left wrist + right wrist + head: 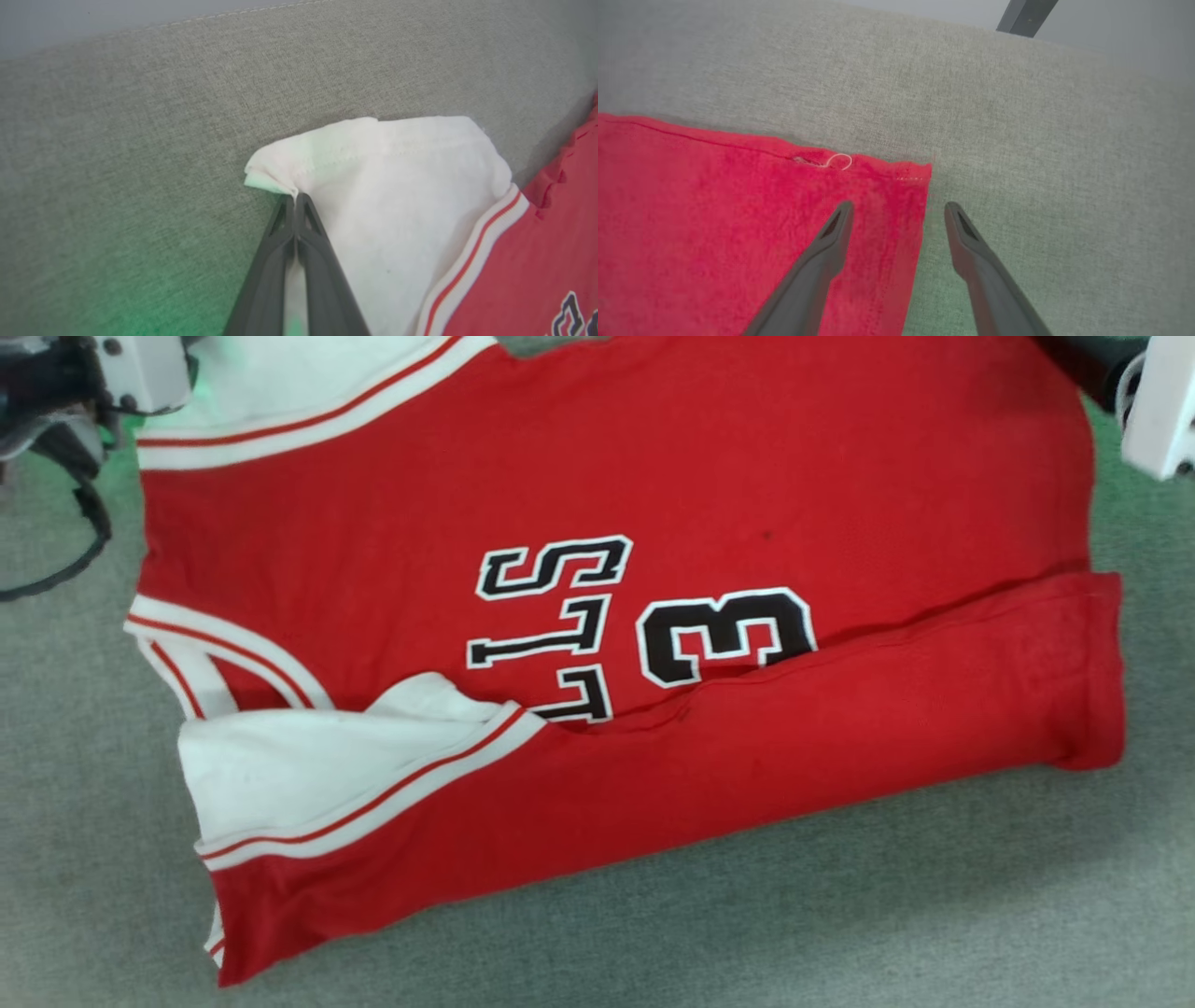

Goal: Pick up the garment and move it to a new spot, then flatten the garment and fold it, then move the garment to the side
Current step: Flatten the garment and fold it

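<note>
My left gripper (295, 196) has its two dark fingers pressed together on a corner of the white sleeve (397, 186) of the garment (597, 644), pinching the hemmed edge where it bunches at the tips. My right gripper (899, 210) stands spread wide: one finger is over the red hem corner and the other is over the grey woven surface (840, 915) just beside that edge. I cannot tell whether either tip touches. A loose white thread (840, 161) curls on the hem toward 11 o'clock from that gripper. From my head, the jersey lies spread across the grey surface, filling the middle of the view. Its side nearest me is folded over as a red band running from 7 o'clock to 3 o'clock. The black, white-outlined lettering lies sideways at the centre. I can read "S", "L", part of another "L", and a "3" toward 3 o'clock of them, the rest tucked under the fold. A second white sleeve with red-striped trim lies at 8 o'clock
</note>
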{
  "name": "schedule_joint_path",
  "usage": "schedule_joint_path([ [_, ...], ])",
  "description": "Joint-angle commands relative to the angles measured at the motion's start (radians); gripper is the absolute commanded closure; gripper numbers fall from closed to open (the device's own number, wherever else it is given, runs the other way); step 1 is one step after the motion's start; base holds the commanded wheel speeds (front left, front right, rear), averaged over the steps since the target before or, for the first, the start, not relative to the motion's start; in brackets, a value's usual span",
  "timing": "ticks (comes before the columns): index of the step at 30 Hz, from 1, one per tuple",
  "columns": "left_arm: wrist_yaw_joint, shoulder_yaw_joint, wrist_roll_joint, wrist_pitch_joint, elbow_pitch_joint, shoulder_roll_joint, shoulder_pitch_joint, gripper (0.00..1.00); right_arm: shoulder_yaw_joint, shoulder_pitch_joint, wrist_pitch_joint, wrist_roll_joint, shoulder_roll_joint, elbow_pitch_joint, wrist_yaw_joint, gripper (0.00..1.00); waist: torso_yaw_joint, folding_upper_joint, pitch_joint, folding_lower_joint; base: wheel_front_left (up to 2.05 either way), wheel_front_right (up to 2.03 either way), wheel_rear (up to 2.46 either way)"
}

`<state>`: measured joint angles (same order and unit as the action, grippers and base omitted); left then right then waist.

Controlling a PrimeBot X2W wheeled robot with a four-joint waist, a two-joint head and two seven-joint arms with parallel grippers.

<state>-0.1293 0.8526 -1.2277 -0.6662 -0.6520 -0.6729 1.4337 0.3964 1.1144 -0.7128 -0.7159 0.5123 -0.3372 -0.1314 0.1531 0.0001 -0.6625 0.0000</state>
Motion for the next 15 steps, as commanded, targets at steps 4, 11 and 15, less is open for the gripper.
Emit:
schedule_joint_path([
  [4, -0.002, 0.03, -0.013, 0.009, 0.008, 0.021, -0.007, 1.0, 0.005, 0.081, -0.045, -0.015, -0.022, -0.109, 0.002, 0.0, -0.033, -0.0001, -0.022, 0.0, 0.0, 0.0, 0.0],
  [11, -0.002, 0.061, -0.036, 0.048, 0.033, 0.042, -0.001, 1.0, 0.101, 0.134, -0.078, -0.014, 0.001, -0.199, 0.002, 0.35, -0.065, -0.0001, -0.025, 0.0, 0.0, 0.0, 0.0],
  [15, -0.002, 0.074, -0.055, 0.084, 0.047, 0.054, -0.008, 1.0, 0.148, 0.141, -0.049, -0.029, 0.013, -0.217, 0.001, 1.0, -0.079, -0.0001, -0.012, 0.0, 0.0, 0.0, 0.0],
])
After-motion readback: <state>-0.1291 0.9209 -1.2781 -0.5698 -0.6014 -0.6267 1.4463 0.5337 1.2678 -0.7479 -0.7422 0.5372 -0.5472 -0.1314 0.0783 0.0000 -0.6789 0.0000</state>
